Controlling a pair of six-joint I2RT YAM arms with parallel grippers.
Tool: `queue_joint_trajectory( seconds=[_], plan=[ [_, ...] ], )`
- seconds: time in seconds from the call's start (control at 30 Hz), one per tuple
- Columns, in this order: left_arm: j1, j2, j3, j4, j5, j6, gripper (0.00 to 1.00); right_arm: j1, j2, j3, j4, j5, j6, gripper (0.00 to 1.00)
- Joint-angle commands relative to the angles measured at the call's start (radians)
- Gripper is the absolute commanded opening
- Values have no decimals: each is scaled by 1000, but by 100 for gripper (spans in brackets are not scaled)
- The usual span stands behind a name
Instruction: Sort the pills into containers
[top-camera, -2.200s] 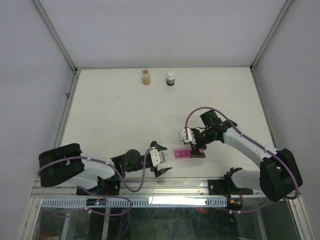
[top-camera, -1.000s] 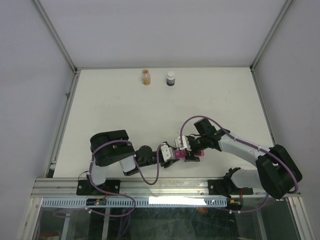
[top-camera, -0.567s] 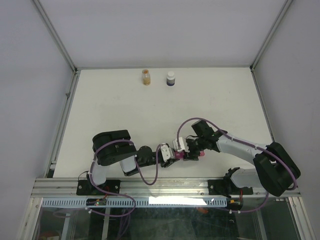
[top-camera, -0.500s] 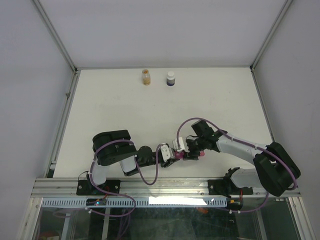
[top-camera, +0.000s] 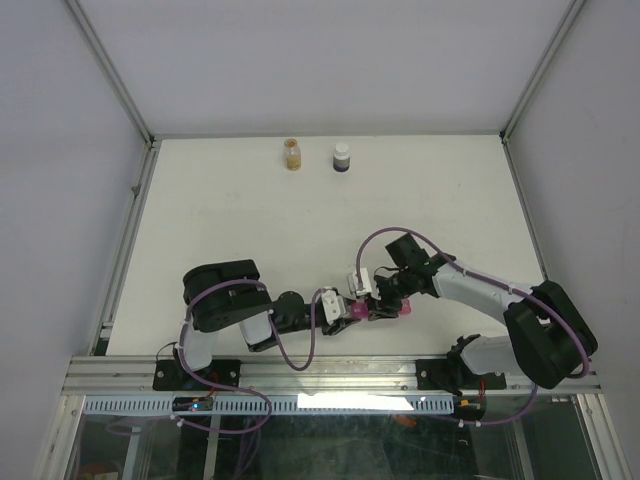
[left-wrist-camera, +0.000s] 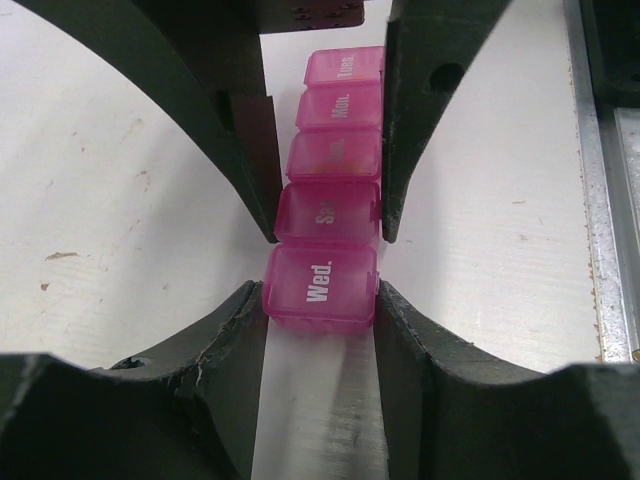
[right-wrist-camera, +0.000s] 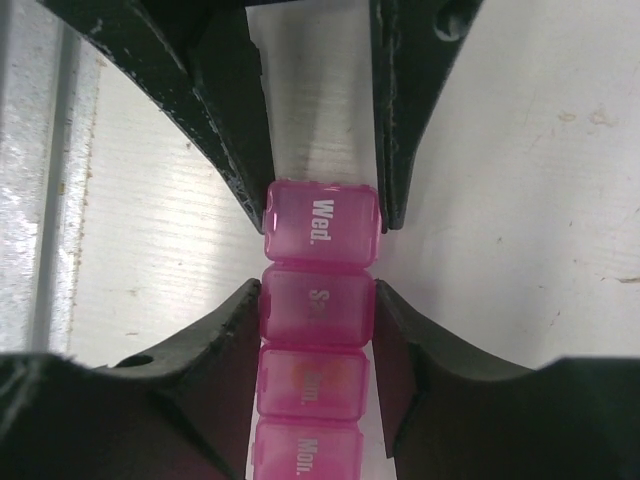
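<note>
The containers, a pink organiser strip (top-camera: 354, 311), lie flat near the table's front edge between my two grippers. My left gripper (left-wrist-camera: 320, 300) is shut on the end compartment marked Wed. (left-wrist-camera: 320, 283). My right gripper (right-wrist-camera: 317, 310) comes from the opposite side and is shut on the neighbouring Sat compartment (right-wrist-camera: 317, 305), its fingertips (right-wrist-camera: 232, 322) pressing the side walls. All lids in view are closed. Orange pieces show faintly through the Sun. lid (right-wrist-camera: 315, 378). The pills fill a small clear bottle (top-camera: 292, 155) at the far edge.
A dark white-capped bottle (top-camera: 342, 159) stands beside the clear bottle at the back. Both arms crowd together at the front centre. A metal rail (left-wrist-camera: 600, 200) runs along the table's near edge, close to the organiser.
The left arm swung in from the left and closed on the organiser's end. The right gripper's jaws narrowed onto the strip. The organiser has barely moved.
</note>
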Motion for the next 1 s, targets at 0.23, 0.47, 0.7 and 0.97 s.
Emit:
queue_joint_trajectory(
  seconds=[0.23,0.47,0.7,0.97],
  plan=[
    [19,-52,5,-30,91,15,0,-102,22,96,-65,-113,63,42],
    [22,-56,8,-47,97,14,0,-114,2,109,19,2,190,64],
    [23,-54,9,-49,95,12,0,-138,-12,119,113,121,338,64],
    [25,-53,10,-46,89,9,0,-149,-2,150,80,51,383,62]
  ],
)
